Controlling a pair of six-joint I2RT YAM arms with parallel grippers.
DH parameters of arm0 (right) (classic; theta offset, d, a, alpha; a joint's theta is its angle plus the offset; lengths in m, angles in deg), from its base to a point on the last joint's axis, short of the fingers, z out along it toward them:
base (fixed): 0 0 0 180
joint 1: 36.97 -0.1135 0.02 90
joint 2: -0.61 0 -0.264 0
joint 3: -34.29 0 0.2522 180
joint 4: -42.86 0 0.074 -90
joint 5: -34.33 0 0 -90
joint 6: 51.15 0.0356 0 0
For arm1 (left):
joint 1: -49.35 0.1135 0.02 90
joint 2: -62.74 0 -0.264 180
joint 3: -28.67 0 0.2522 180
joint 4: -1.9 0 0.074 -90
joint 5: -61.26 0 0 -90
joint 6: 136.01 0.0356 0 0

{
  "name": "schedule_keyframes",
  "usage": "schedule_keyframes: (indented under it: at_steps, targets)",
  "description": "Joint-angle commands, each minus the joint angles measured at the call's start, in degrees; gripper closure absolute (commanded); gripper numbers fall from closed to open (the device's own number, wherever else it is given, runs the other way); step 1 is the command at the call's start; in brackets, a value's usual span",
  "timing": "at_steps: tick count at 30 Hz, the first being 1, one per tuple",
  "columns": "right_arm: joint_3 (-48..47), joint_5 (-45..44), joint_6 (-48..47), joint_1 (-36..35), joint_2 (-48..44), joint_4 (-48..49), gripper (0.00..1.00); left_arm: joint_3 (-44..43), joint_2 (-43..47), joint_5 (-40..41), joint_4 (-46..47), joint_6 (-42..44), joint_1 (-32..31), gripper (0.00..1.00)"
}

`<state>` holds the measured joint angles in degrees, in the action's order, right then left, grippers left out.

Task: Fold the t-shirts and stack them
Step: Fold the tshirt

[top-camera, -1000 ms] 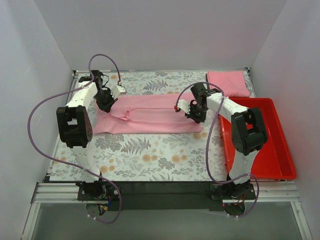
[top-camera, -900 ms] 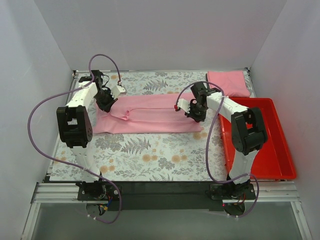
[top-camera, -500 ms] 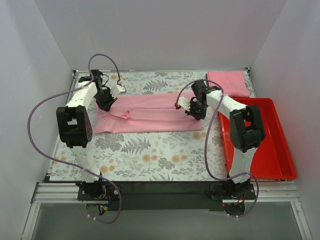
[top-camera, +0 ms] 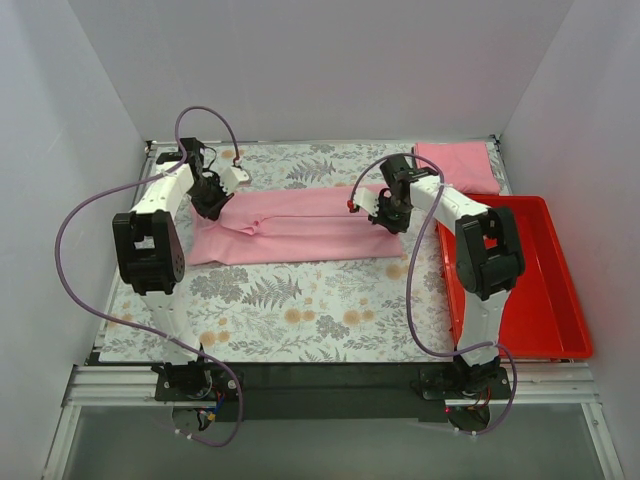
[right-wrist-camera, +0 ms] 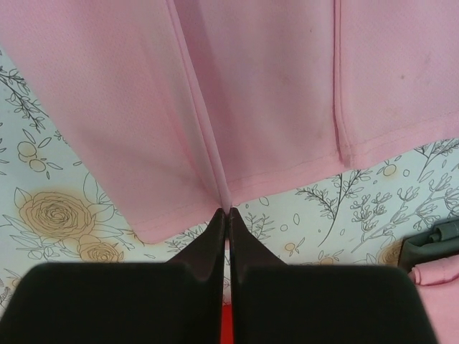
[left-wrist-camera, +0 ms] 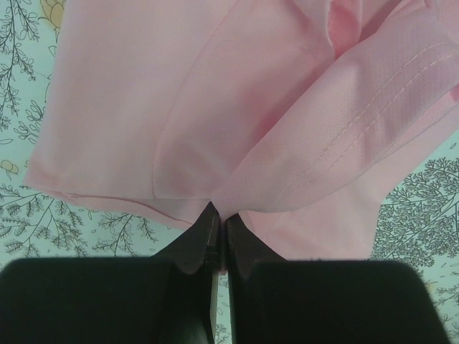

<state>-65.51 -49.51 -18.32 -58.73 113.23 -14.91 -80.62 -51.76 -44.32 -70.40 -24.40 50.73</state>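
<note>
A light-pink t-shirt (top-camera: 300, 225) lies stretched across the flowered table, folded lengthwise into a long band. My left gripper (top-camera: 211, 205) is shut on the shirt's left end; in the left wrist view the left gripper (left-wrist-camera: 219, 215) pinches a fold of pink cloth (left-wrist-camera: 237, 122) that fans away from its tips. My right gripper (top-camera: 392, 218) is shut on the right end; in the right wrist view the right gripper (right-wrist-camera: 227, 212) holds a thin raised ridge of the t-shirt (right-wrist-camera: 237, 86) by its hem. A second, folded t-shirt (top-camera: 456, 166) lies at the back right corner.
A bright-red plastic tray (top-camera: 540, 300) stands along the right side of the table, beside the right arm. White walls close in the back and both sides. Purple cables (top-camera: 85, 225) loop from both arms. Flowered cloth (top-camera: 300, 310) covers the table in front of the shirt.
Both grippers have moved toward the back of the table, the right one more, drawing the shirt's near edge back with them. The band now looks narrower. Both stay shut.
</note>
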Motion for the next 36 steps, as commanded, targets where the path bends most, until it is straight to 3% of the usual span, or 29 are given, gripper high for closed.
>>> schedule_keyframes:
  at_steps: [1, 22, 23, 24, 26, 28, 32, 36]
  targets:
    - [-2.3, -0.5, -1.3, 0.3, 1.2, -0.8, 0.99, -2.1, -0.2, 0.2, 1.6, -0.3, 0.3, 1.0]
    - [-5.8, -1.8, -0.1, 0.7, 5.2, -0.8, 0.99, -2.4, -2.7, 1.2, 5.2, -2.0, 0.5, 1.0]
    - [-6.2, -2.5, 0.2, 0.6, 5.5, -0.9, 0.98, -2.6, -2.7, 1.2, 5.0, -2.4, 0.6, 0.9]
    - [-6.3, -2.7, 0.8, 0.8, 5.6, -1.1, 0.93, -4.2, -2.9, 0.8, 4.2, -3.0, 0.8, 0.83]
    - [-6.6, -2.0, 2.6, 1.1, 4.5, -1.3, 0.59, -6.5, -2.8, -2.2, 0.4, -3.7, 1.7, 0.66]
    - [-6.9, -0.7, 5.6, 2.1, 2.5, -2.1, 0.37, -10.0, -2.6, -4.5, -4.3, -5.3, 4.1, 0.61]
    - [-7.7, 5.4, 12.7, 4.4, -1.0, -7.0, 0.34, -11.6, -1.3, -11.7, -11.7, -7.8, 10.6, 0.53]
    - [-2.7, 11.2, 18.7, 6.5, -4.0, -8.5, 0.35, -2.1, 3.6, -16.7, -13.0, -8.9, 18.3, 0.49]
